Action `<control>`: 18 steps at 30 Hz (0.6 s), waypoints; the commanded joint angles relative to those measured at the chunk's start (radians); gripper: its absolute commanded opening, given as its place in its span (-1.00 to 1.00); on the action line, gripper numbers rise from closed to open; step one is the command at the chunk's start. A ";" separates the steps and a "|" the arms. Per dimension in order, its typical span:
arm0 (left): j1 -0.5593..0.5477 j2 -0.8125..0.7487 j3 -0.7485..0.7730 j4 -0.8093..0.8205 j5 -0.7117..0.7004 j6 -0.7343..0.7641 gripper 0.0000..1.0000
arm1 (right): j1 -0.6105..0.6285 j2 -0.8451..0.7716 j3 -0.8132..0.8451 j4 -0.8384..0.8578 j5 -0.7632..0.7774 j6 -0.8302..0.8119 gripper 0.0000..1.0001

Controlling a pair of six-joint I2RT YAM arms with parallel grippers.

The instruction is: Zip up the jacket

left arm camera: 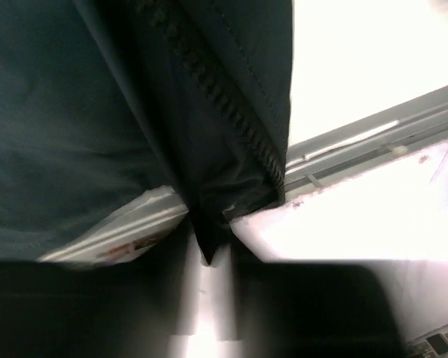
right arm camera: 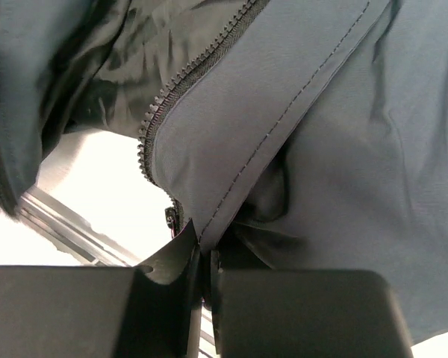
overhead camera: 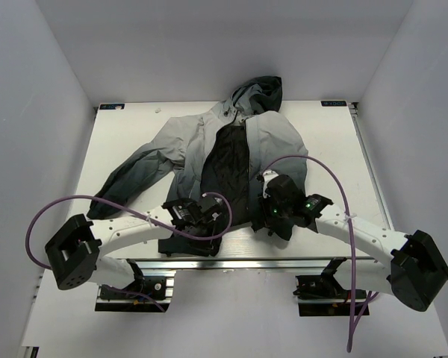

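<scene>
**Both grippers at the hem, the two zipper halves apart**

The jacket (overhead camera: 272, 138) lies flat on the table (overhead camera: 336, 149). Its hood is at the far side and its black hem is at the near edge, just in front of the arms. The front is open, and the black lining (overhead camera: 228, 168) shows between the two panels.

The zipper line runs along the length of the jacket, from the hem away toward the hood. So the pull, I judge, has to go away from the arm bases.

The left gripper (left arm camera: 207, 276) is at the bottom corner of the left panel. Its fingers are blurred in the wrist view, but they look pressed together on the tip of the hem, below the zipper teeth (left arm camera: 224, 104).

The right gripper (right arm camera: 206, 280) is pinching the bottom corner of the right panel. Its jaws are closed tight on the fabric edge, just under the other row of teeth (right arm camera: 181, 89).

Each arm holds the side nearer to it. The two corners are apart, left and right of each other, with the lining between. In my judgement they must first meet sideways at the hem. I cannot make out a slider in any view.
</scene>
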 commanded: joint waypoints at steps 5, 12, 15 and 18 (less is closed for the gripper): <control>0.000 -0.054 0.148 -0.159 -0.116 0.020 0.92 | 0.004 -0.022 0.036 -0.016 0.093 0.054 -1.00; 0.136 0.000 0.349 -0.199 -0.324 0.087 0.96 | 0.002 -0.105 -0.027 -0.028 0.165 0.075 -1.00; 0.251 0.046 0.421 -0.159 -0.345 0.149 0.96 | 0.002 -0.105 -0.043 -0.028 0.185 0.080 -1.00; 0.331 0.142 0.479 -0.060 -0.354 0.214 0.96 | 0.002 -0.099 -0.055 -0.016 0.204 0.078 -1.00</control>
